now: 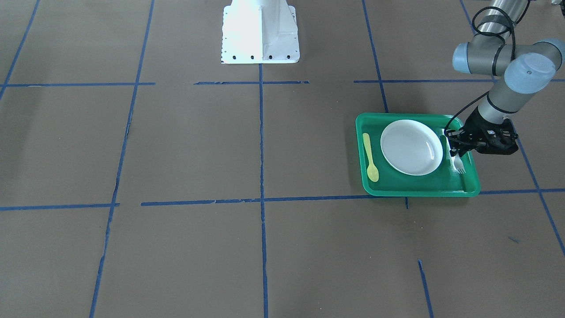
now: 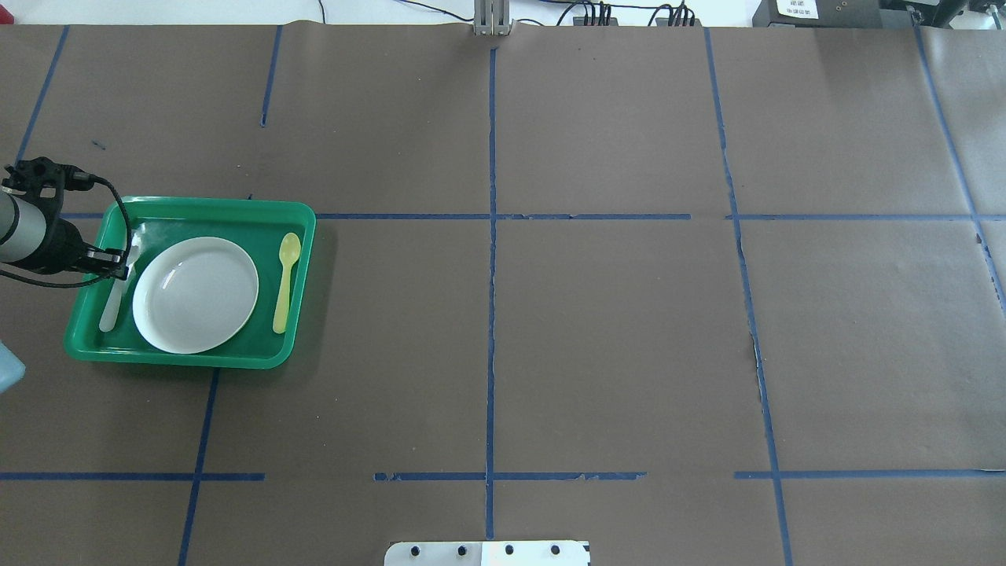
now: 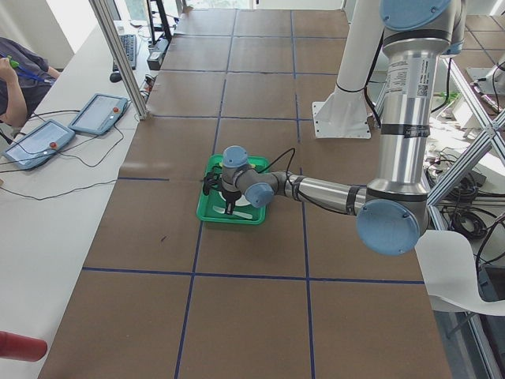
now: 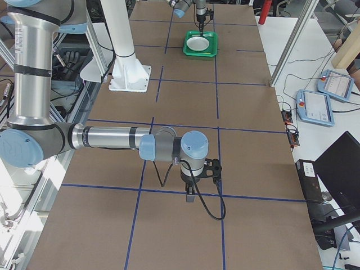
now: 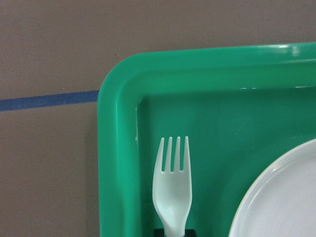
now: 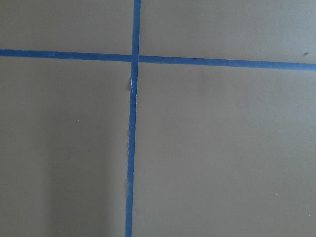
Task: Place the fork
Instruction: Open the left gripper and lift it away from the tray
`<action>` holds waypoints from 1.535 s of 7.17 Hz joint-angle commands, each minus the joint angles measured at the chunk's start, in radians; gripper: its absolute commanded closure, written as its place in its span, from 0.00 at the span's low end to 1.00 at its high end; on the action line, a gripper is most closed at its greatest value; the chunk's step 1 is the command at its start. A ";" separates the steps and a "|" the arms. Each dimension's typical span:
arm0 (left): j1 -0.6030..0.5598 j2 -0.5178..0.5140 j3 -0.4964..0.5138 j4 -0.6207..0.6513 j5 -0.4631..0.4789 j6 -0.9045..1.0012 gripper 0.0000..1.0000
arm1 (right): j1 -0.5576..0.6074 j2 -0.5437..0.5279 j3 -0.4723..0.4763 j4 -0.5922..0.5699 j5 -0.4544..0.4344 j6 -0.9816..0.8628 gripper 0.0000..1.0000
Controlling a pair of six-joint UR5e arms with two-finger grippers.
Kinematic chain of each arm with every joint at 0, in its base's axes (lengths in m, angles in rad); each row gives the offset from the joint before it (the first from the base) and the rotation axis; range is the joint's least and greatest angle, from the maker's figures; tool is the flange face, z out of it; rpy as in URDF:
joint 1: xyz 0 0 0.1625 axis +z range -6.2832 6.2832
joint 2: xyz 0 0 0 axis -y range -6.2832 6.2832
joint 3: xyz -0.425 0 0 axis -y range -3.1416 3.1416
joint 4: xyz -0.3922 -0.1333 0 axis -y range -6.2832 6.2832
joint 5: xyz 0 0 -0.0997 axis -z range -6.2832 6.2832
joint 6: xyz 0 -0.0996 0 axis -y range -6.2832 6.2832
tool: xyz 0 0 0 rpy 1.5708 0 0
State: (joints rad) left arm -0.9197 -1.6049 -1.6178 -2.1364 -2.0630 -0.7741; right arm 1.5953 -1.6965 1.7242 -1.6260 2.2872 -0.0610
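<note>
Exterior front-facing, centre right: the green tray [image 1: 419, 193] carries the white plate [image 1: 410, 148]. The left gripper [image 1: 454, 152] hangs low over the fork [image 1: 459, 167], which lies between the plate and the tray's right wall. Rising while clamped could drag the fork onto the plate. Its handle is in sight, but the grip cannot be told. The right gripper's width cannot be told either.

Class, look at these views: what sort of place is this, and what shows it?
Probably a robotics lab: a left arm and right arm at a table papered brown and gridded with blue tape, operators' tablets on a side bench, the left gripper low over a plastic fork.
</note>
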 commanded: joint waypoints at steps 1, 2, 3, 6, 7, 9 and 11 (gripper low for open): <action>-0.004 0.005 -0.014 0.000 -0.002 0.007 0.00 | 0.000 0.000 0.000 0.000 0.000 0.001 0.00; -0.024 0.000 -0.025 0.003 -0.049 0.009 0.00 | 0.000 0.000 0.000 0.000 0.000 0.000 0.00; -0.091 -0.009 -0.033 0.010 -0.107 0.013 0.00 | 0.000 0.000 0.000 0.000 0.000 0.000 0.00; -0.238 -0.019 -0.106 0.167 -0.115 0.275 0.00 | 0.000 0.000 0.000 0.000 0.000 0.001 0.00; -0.305 -0.056 -0.108 0.262 -0.115 0.423 0.00 | 0.000 0.000 0.000 0.000 0.000 0.000 0.00; -0.466 -0.043 -0.094 0.375 -0.193 0.689 0.00 | 0.000 0.000 0.000 0.000 0.000 0.000 0.00; -0.566 -0.020 0.005 0.437 -0.303 0.754 0.00 | 0.000 0.000 0.000 0.000 0.000 0.001 0.00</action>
State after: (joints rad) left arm -1.4295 -1.6435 -1.6654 -1.7341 -2.2927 -0.0614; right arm 1.5953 -1.6966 1.7242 -1.6260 2.2871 -0.0604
